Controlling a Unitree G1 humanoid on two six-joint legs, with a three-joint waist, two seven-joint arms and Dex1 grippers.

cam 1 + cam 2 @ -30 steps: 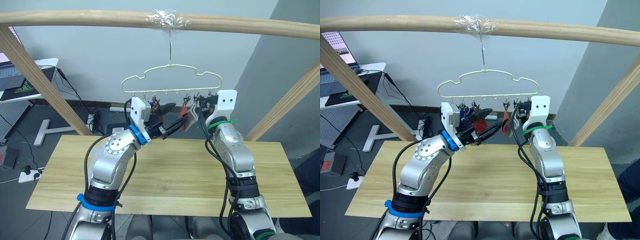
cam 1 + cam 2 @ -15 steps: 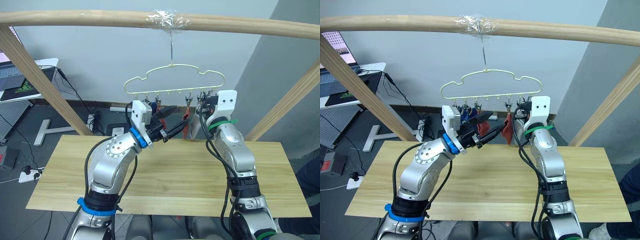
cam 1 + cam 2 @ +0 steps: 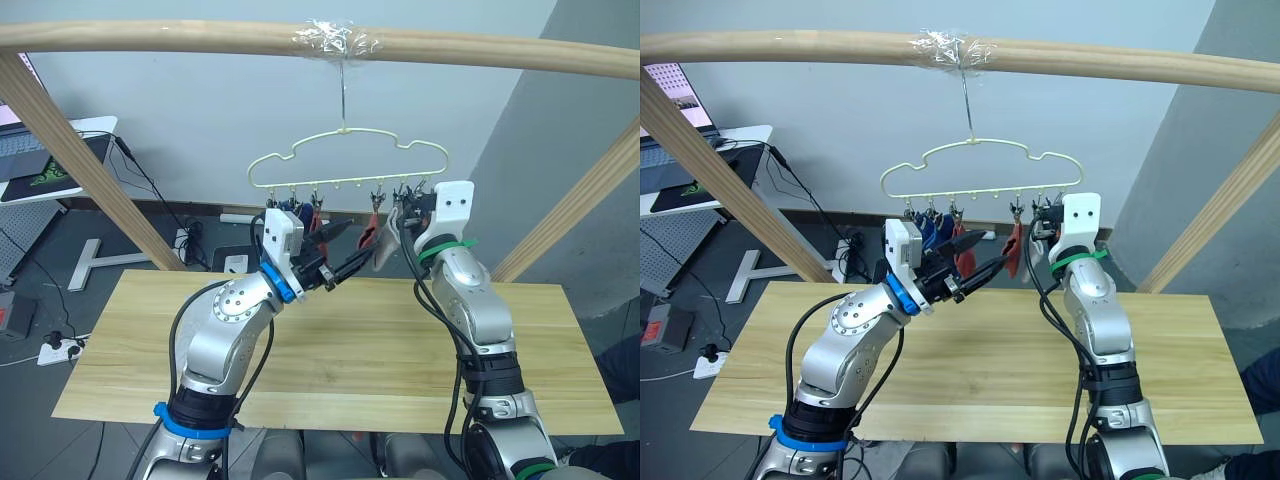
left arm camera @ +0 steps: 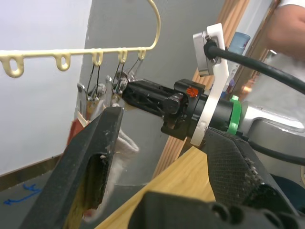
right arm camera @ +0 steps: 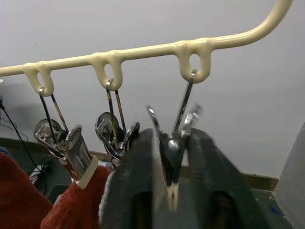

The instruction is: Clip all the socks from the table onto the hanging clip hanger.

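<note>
Under the rail (image 3: 200,38): hanger (image 3: 345,160) on its hook, clips (image 5: 114,131) in a row along the lower wire.

Progress, judged: table (image 3: 330,360) bare of socks; blue socks (image 3: 930,232) and red socks (image 3: 1012,250) clipped, one grey sock (image 3: 388,243) hanging at the far right end. Second grey sock not made out. Task near its end; last clip apparently being dealt with.

Right gripper (image 5: 167,157): fingers closed on the end clip, squeezing it, pale fabric just below.

Left gripper (image 3: 345,250): fingers spread apart, holding nothing, raised beside the red socks, pointing toward the right gripper.

Surroundings: slanted wooden posts (image 3: 90,170) either side; white desk (image 3: 60,150) with laptop at far left; cables on floor. Person's arm (image 4: 286,24) at the edge of left wrist view.

Obstacles: clips crowded close together; left gripper near the hanging socks.
</note>
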